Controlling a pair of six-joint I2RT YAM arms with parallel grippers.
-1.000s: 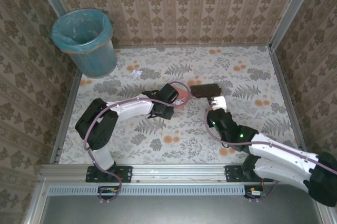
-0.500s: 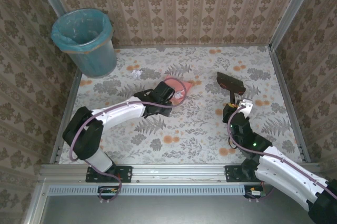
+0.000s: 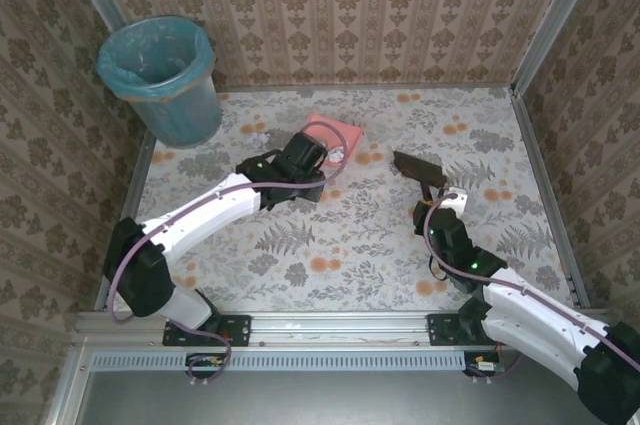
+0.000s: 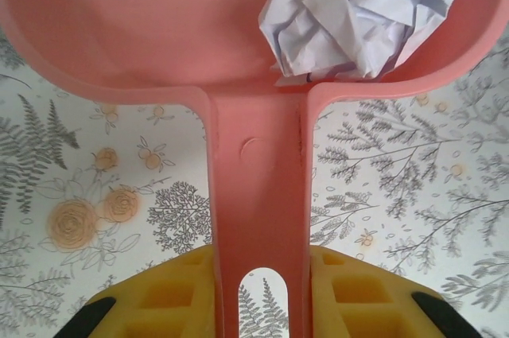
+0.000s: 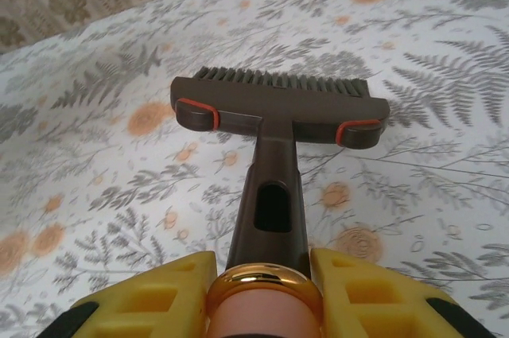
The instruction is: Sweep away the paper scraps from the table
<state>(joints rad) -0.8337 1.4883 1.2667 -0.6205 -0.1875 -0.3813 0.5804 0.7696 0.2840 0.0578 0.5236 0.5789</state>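
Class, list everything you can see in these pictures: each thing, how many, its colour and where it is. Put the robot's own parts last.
bin: one, teal, at the far left corner.
dustpan: one, pink, far middle of the table, handle in the left gripper.
paper scraps: two; lilac-white wad in the dustpan, loose white scrap on the cloth near the bin.
brush: one, dark brown with red trim, right of centre.
table: one, whitish cloth with grey ferns and orange flowers.
walls: brown damask, around the table.
left arm, right arm: white and black.
left gripper: yellow fingers, shut on the dustpan.
right gripper: yellow fingers, shut on the brush.
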